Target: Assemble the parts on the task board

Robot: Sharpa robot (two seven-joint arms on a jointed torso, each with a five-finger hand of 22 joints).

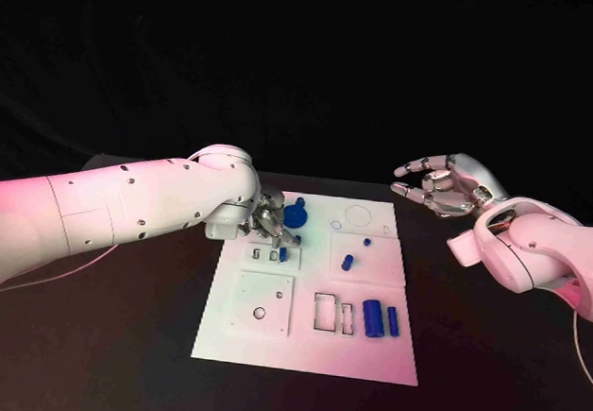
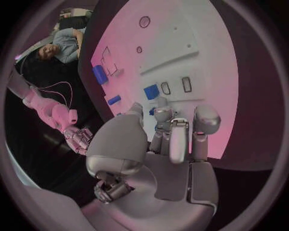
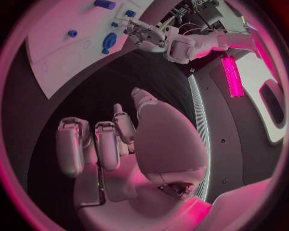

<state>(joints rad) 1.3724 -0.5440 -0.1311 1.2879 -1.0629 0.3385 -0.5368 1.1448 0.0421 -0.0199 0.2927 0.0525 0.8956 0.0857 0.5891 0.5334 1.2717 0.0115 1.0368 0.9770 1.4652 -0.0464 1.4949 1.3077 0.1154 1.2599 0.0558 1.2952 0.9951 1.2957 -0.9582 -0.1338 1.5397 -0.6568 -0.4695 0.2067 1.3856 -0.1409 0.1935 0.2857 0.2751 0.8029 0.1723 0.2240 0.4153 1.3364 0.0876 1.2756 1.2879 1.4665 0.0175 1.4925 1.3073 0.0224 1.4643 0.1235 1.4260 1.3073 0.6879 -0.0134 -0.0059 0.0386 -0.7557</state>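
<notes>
Black desk [image 1: 123, 345] across the whole lower frame. White task board [image 1: 308, 344] lying at centre, running from mid-frame down toward the lower middle. Left arm [image 1: 105, 206] entering from the left edge and reaching to the board's upper left part. Right arm [image 1: 539, 251] entering from the right edge, off the board. Right hand [image 1: 442, 185] raised in the upper right, well apart from the board, fingers [image 3: 105, 144] spread and loosely curved around nothing. Left hand [image 1: 262, 217] low over the board's upper left area, fingers [image 2: 177, 139] part open above a small blue part [image 1: 296, 215], not gripping it; whether touching it, cannot tell. Two blue cylinders [image 1: 381, 320] lying flat side by side at the board's lower right. Smaller blue pieces [image 1: 348, 262] near the board's middle, apart from both hands.
</notes>
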